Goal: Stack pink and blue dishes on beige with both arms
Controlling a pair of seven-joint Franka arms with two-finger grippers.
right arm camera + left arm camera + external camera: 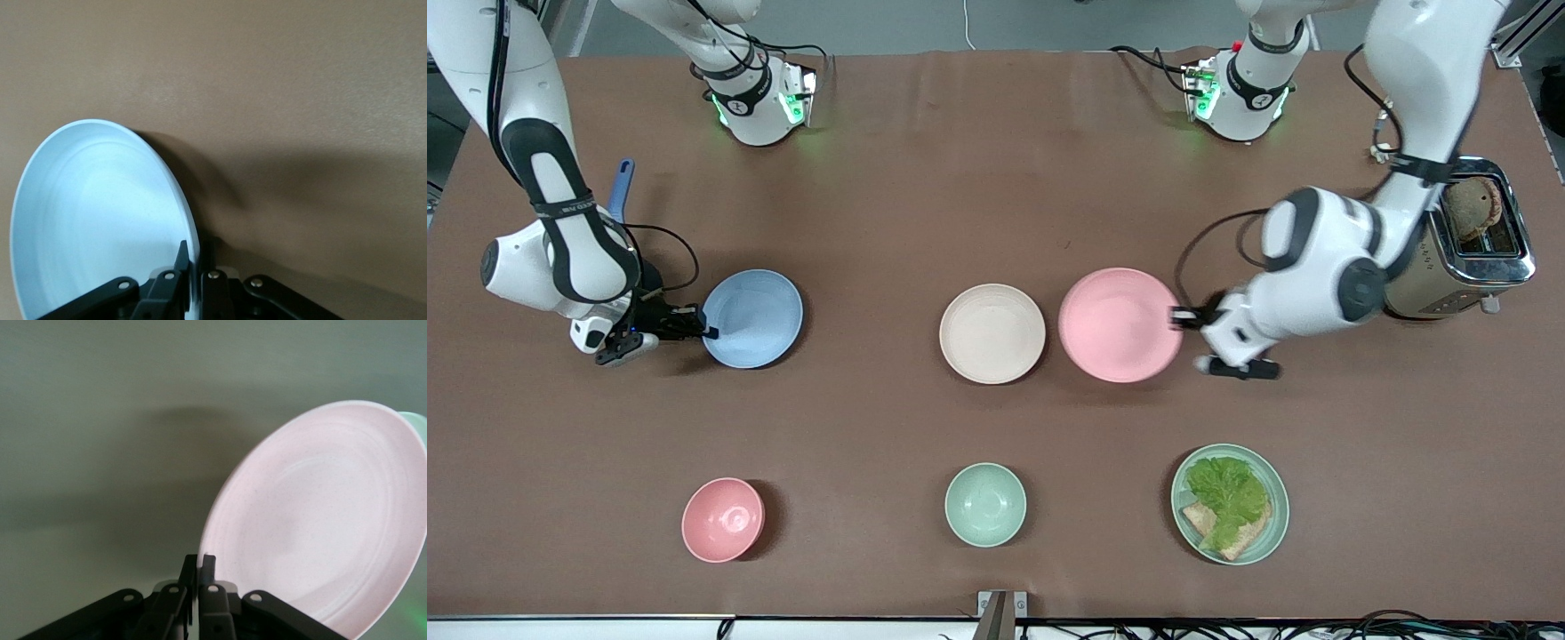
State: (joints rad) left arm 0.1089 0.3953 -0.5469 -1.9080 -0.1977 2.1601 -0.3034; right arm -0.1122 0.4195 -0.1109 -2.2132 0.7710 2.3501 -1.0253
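The beige plate [992,333] lies flat at mid-table. Beside it, toward the left arm's end, the pale pink plate [1120,324] is pinched at its rim by my left gripper [1179,316], which is shut on it; the left wrist view shows that plate [327,520] tilted, its rim between the fingers [199,573]. Toward the right arm's end, the light blue plate [752,318] lies on the table, and my right gripper [704,332] is shut on its rim. In the right wrist view the blue plate [100,213] is clamped between the fingers [181,257].
A small pink bowl [723,519], a mint-green bowl [985,504] and a mint plate with lettuce and bread [1230,503] sit nearer the front camera. A chrome toaster [1469,240] stands at the left arm's end. A blue utensil handle [621,188] shows by the right arm.
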